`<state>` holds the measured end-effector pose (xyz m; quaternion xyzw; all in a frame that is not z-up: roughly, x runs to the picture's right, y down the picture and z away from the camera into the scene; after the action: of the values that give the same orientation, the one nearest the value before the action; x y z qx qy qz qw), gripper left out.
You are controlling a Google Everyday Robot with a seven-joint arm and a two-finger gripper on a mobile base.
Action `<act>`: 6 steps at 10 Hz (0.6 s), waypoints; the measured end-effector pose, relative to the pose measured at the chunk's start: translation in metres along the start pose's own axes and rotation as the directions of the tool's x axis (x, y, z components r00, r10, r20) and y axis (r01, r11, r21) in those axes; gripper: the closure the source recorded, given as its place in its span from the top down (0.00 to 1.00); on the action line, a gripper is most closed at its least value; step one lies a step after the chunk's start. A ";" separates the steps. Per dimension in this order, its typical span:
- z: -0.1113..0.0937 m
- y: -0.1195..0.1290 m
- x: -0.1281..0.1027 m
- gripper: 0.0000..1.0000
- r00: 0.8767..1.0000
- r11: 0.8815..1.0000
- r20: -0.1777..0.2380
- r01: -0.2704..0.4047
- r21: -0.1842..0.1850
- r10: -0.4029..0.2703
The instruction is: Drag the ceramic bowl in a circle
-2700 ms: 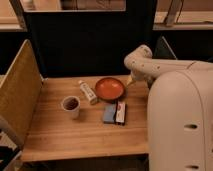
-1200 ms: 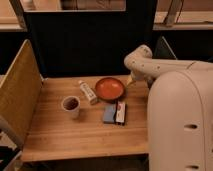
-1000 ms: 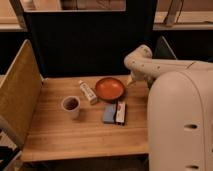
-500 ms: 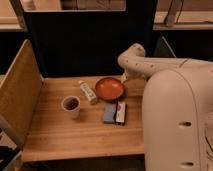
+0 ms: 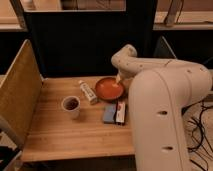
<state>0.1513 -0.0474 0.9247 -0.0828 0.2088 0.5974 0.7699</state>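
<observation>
The ceramic bowl (image 5: 109,89) is round, shallow and orange-red with a darker rim. It sits on the wooden table (image 5: 55,135) at the back, right of centre. My white arm reaches in from the right and bends down over the bowl's far right rim. The gripper (image 5: 118,78) is over that rim, mostly hidden by the arm. I cannot tell if it touches the bowl.
A small white cup (image 5: 71,105) with dark contents stands left of the bowl. A white tube (image 5: 88,92) lies between them. A blue packet (image 5: 109,113) and a black and white packet (image 5: 120,112) lie in front of the bowl. A tall wooden panel (image 5: 17,95) lines the left edge.
My arm has swung left and forward, and its tip is now over the bowl's far right rim. The bowl and the other objects have not moved.
</observation>
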 end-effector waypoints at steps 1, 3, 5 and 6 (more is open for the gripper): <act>0.016 0.003 0.002 0.80 0.999 1.000 -0.035 -0.001 0.003 0.001; 0.046 0.009 0.012 0.80 0.994 1.000 -0.107 -0.006 0.003 0.007; 0.066 0.013 0.017 0.78 0.987 1.000 -0.160 -0.015 -0.004 0.014; 0.069 0.015 0.016 0.73 0.985 1.000 -0.170 -0.014 -0.011 0.012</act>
<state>0.1555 -0.0030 0.9817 -0.1367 0.2707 0.5945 0.7447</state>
